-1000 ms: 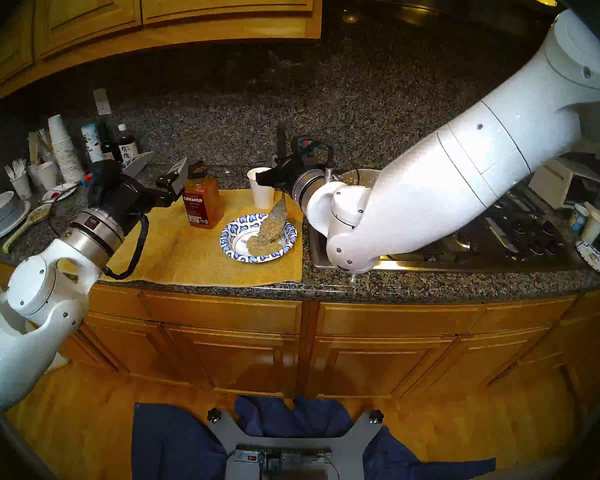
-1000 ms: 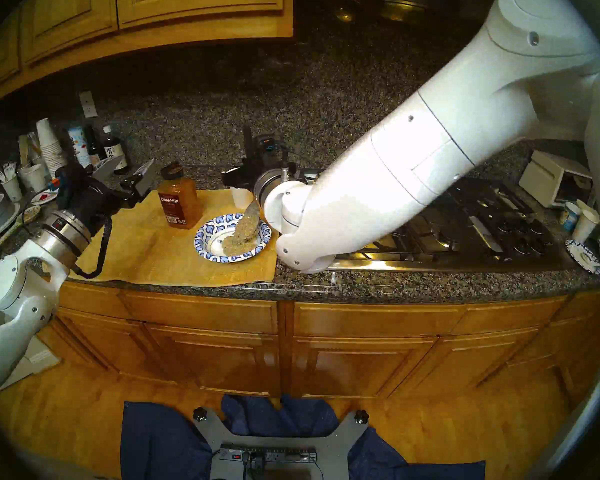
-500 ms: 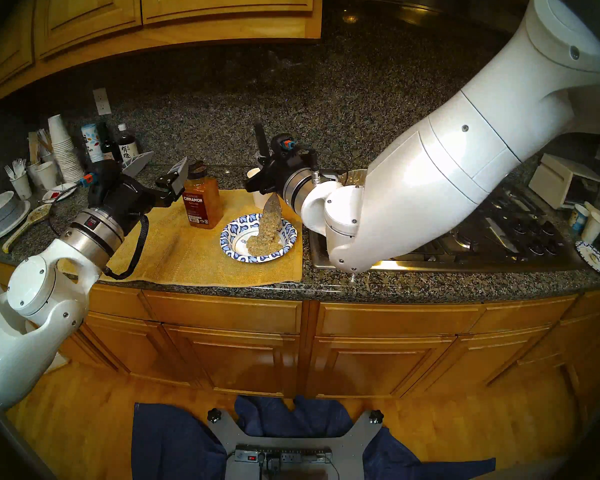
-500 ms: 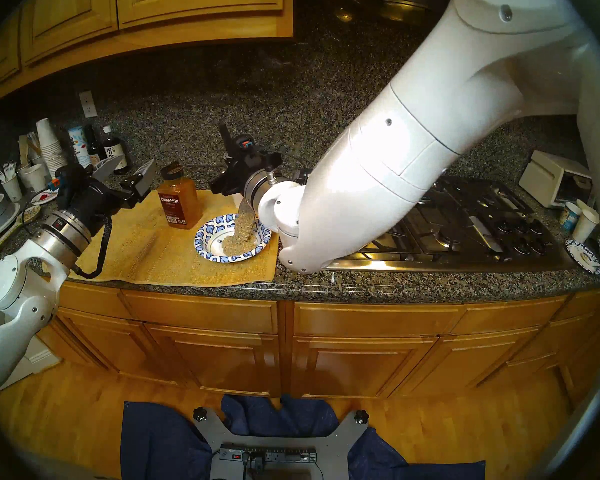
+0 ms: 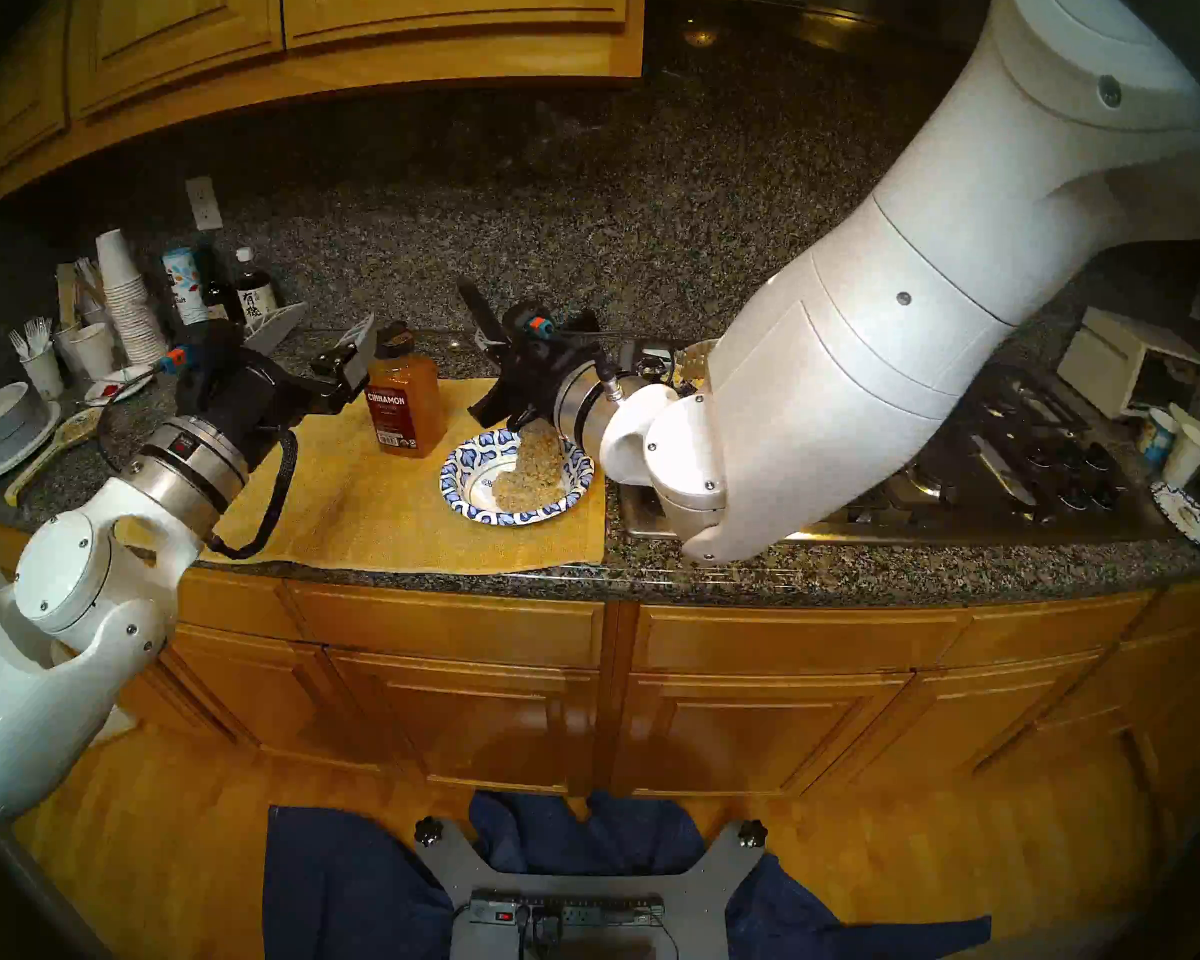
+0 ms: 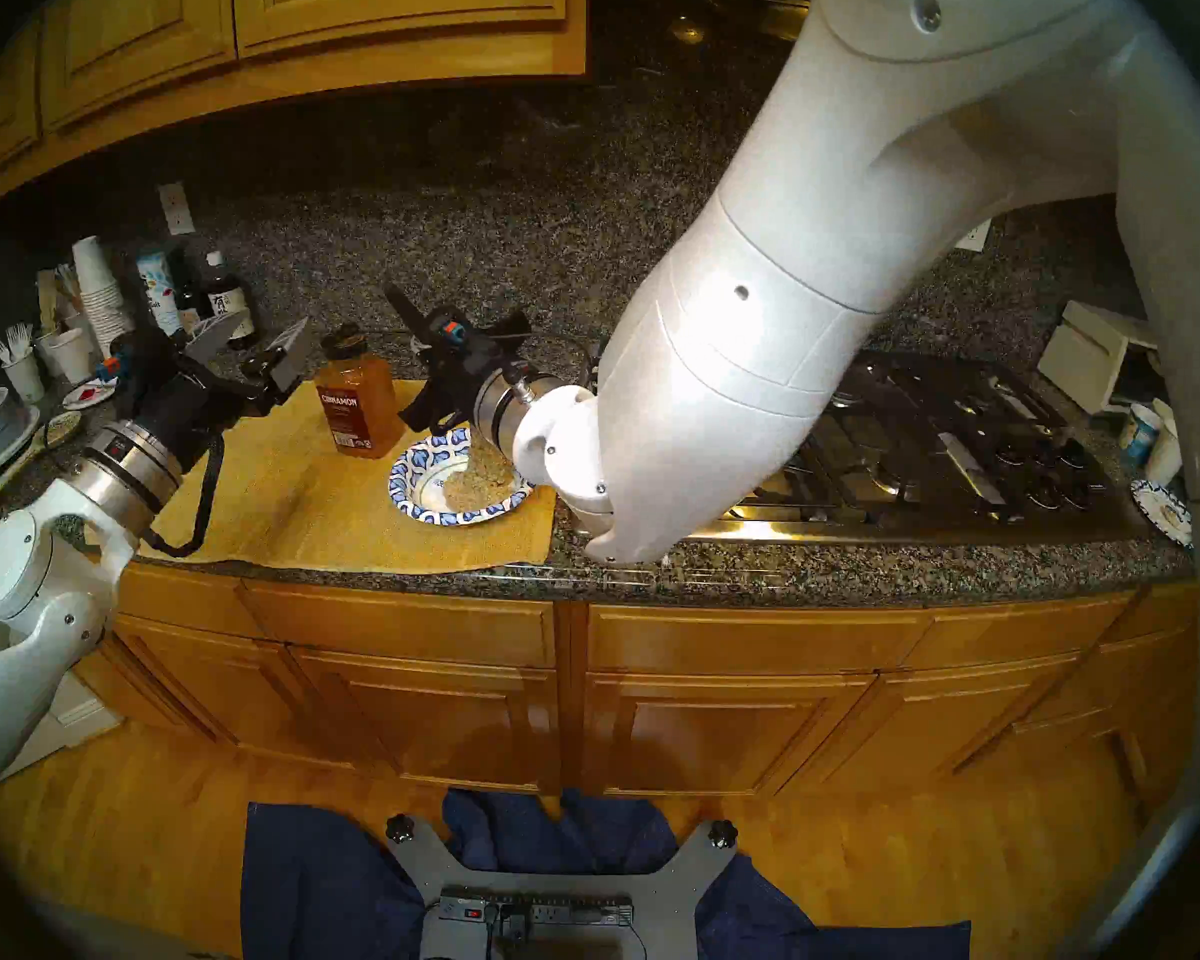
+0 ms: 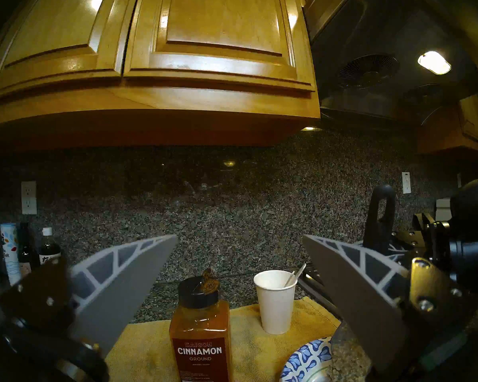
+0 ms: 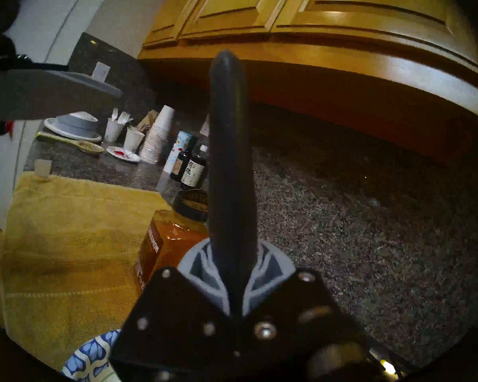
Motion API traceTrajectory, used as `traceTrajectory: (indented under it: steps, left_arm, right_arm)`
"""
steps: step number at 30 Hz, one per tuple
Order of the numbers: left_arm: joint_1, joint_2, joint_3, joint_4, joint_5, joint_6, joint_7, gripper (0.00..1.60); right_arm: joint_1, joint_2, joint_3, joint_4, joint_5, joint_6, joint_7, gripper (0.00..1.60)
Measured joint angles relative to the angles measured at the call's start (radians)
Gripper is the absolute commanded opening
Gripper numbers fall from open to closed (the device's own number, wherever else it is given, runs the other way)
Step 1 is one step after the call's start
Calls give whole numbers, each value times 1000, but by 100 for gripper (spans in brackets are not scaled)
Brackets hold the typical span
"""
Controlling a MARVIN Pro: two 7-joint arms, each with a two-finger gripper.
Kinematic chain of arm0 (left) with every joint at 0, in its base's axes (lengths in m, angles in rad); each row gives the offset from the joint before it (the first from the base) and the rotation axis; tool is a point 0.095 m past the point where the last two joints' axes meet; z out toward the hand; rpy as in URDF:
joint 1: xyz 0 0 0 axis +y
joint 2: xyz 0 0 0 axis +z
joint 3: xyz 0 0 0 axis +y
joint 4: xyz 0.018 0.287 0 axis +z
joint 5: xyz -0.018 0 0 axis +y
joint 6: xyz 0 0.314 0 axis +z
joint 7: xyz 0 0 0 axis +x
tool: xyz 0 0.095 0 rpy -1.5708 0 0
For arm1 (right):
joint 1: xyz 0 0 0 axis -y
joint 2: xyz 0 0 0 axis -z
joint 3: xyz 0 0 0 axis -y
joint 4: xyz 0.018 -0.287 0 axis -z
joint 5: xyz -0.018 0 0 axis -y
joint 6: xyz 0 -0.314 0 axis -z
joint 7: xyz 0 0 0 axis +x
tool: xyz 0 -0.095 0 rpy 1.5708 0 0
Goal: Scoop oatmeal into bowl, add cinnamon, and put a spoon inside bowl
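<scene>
The right gripper (image 8: 233, 287) is clamped on a black serving-spoon handle (image 8: 229, 158), wrist level over the bowl (image 5: 469, 463). The spoon's head is hidden behind the wrist; oatmeal (image 5: 531, 474) hangs from there down into the bowl's centre. At about nine o'clock from the bowl, the left gripper (image 7: 239, 265) waits spread wide, facing the cinnamon (image 7: 200, 331).

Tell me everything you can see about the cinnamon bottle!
The cinnamon bottle is tall, squarish, clear plastic, nearly full of orange-brown powder. Its dark label reads "Saigon Cinnamon Ground". The dark cap's flip lid is up, showing shaker holes. It stands upright on the yellow towel, left of the blue-patterned bowl. Nothing grips it; the open left pincer hovers just beside it.
</scene>
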Motion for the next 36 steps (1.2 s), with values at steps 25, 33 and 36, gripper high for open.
traceTrajectory:
  steps: [25,33,36]
  left_arm:
    - [0,0,0,0,0,0,0,160]
    - [0,0,0,0,0,0,0,160]
    - [0,0,0,0,0,0,0,160]
  right_arm:
    - [-9,-83,-82,29,-220,-7,-27,0]
    - [14,-72,-85,29,-237,-7,-27,0]
    - [24,-68,-85,29,-243,-7,-27,0]
